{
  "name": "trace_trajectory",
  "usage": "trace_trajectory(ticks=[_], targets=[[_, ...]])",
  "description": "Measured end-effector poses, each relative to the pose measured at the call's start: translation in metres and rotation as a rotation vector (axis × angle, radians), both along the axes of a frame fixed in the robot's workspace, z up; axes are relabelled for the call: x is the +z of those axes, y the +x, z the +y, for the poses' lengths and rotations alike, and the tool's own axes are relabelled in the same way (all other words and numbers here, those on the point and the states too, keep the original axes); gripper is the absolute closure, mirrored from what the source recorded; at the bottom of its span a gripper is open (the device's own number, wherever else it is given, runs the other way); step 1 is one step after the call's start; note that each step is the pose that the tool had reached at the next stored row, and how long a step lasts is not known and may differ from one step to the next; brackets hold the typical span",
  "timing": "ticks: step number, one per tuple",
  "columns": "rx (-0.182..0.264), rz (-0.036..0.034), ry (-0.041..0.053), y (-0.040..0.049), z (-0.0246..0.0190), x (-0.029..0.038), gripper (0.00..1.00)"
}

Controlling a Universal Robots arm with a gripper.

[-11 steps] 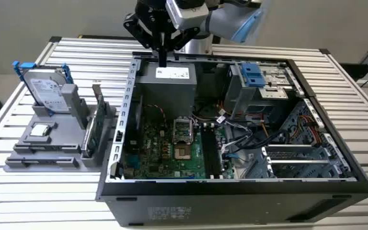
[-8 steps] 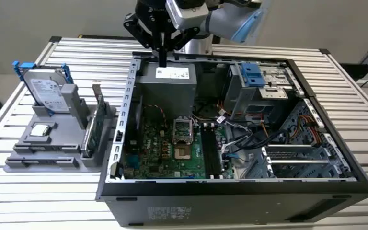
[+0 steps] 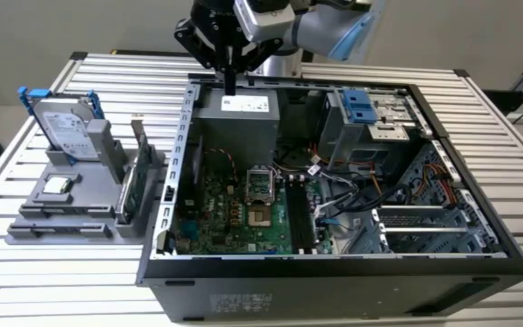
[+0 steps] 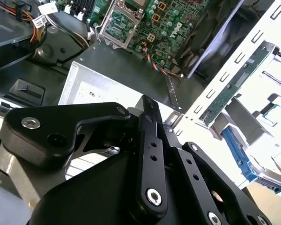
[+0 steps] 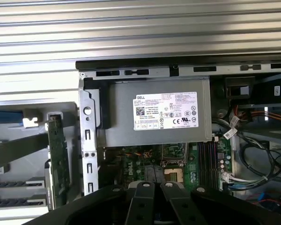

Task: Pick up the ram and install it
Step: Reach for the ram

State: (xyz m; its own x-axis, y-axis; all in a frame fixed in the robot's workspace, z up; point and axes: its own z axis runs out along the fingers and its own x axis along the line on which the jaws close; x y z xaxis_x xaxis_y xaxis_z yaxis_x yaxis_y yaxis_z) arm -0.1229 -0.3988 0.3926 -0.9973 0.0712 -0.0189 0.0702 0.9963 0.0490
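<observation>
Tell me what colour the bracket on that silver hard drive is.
Blue; the bracket shows best in the exterior view.

Your exterior view looks down at a slant from well above the open computer case [image 3: 334,272], far enough back to take in most of the slatted table [image 3: 479,109], with the arm [image 3: 321,27] at the upper middle of the frame. Both wrist views sit just behind the gripper [image 3: 231,87], close over the power supply [image 5: 154,117]. The first faces straight down; the second slants across it. All three share the power supply and the motherboard [image 3: 234,211].
</observation>
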Motion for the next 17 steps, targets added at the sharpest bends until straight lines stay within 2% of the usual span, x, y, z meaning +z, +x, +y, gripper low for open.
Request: trace_trajectory(ticks=[17], targets=[[0.000, 0.0000, 0.0002, -0.0097, -0.0001, 0.0000, 1.00]])
